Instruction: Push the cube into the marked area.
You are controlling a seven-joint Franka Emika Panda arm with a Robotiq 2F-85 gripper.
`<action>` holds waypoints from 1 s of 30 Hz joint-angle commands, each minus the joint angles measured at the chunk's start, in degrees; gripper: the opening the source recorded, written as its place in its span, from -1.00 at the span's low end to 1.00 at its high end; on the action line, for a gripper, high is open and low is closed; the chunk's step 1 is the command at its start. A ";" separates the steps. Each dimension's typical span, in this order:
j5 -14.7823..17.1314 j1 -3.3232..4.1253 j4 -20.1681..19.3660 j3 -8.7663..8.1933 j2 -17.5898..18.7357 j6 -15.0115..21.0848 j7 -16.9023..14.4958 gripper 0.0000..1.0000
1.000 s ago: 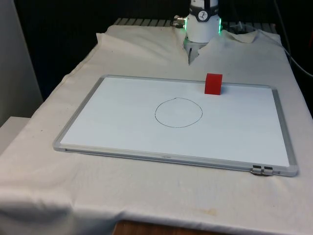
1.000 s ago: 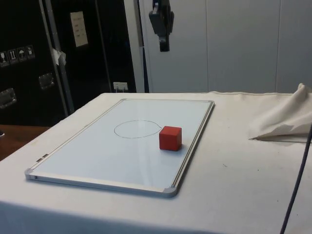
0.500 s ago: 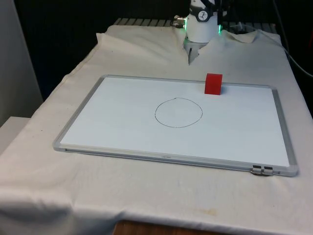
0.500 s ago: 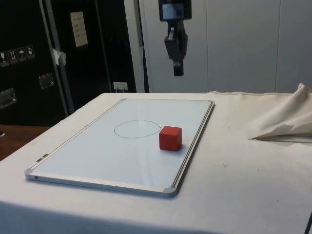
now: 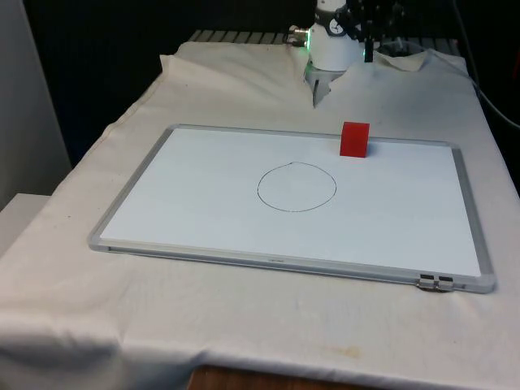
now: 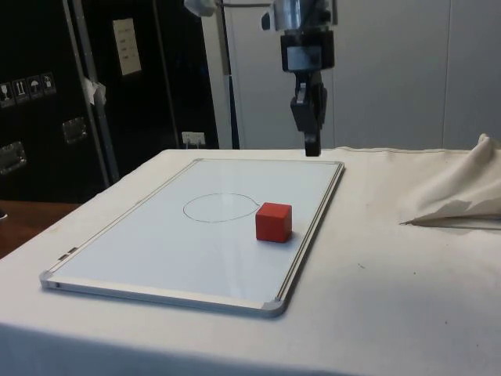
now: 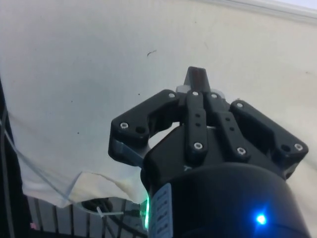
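Observation:
A red cube stands on the whiteboard near its far edge, just outside the drawn circle and towards the front view's right of it. My black gripper hangs above the cloth just beyond that far edge, behind the cube and well above it. Its fingers point down. In the wrist view the fingertips are pressed together with nothing between them, over bare cloth.
The whiteboard has a metal frame with a clip at its near corner. A bunched fold of cloth rises by the robot's base. The board's edge shows in the wrist view.
The gripper has come down and moved from over the board towards the robot's end, past the board's far edge. The cube has not moved.

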 commanded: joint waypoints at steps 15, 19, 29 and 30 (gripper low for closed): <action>6.93 0.63 -4.64 1.78 3.27 9.51 -0.11 -0.99; 8.14 0.63 -4.24 1.89 4.58 10.77 -0.57 -0.99; 12.09 0.97 -3.27 2.46 9.28 15.41 -1.72 -0.99; 12.55 0.97 -3.27 2.69 9.74 15.99 -1.89 -0.99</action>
